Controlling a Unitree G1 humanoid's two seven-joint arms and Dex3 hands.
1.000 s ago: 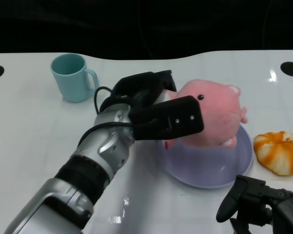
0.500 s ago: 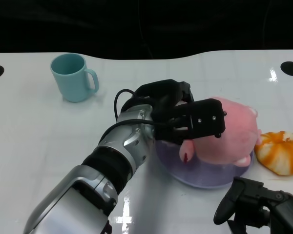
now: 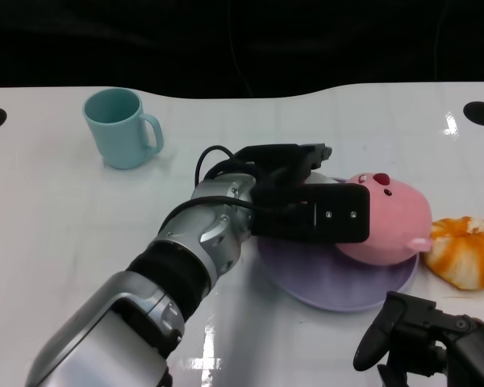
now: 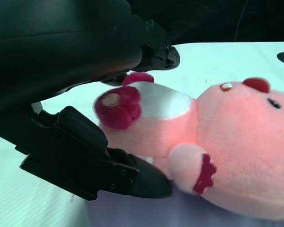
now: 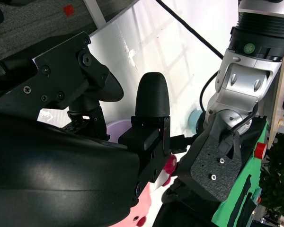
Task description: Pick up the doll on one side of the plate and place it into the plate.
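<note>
Your pink plush doll (image 3: 391,219) lies on its back across the lavender plate (image 3: 306,278), just right of centre in the head view, its face turned up. Your left hand (image 3: 302,193) reaches over the plate's left part, fingers (image 4: 92,168) spread on either side of the doll's lower body; you cannot tell whether they press on it. To the right of the plate, touching its rim, sits an orange-and-white pumpkin toy (image 3: 466,250). Your right hand (image 3: 423,339) waits at the lower right, fingers apart, holding nothing. A teal mug (image 3: 121,127) stands upright at the upper left of the white table (image 3: 48,226).
</note>
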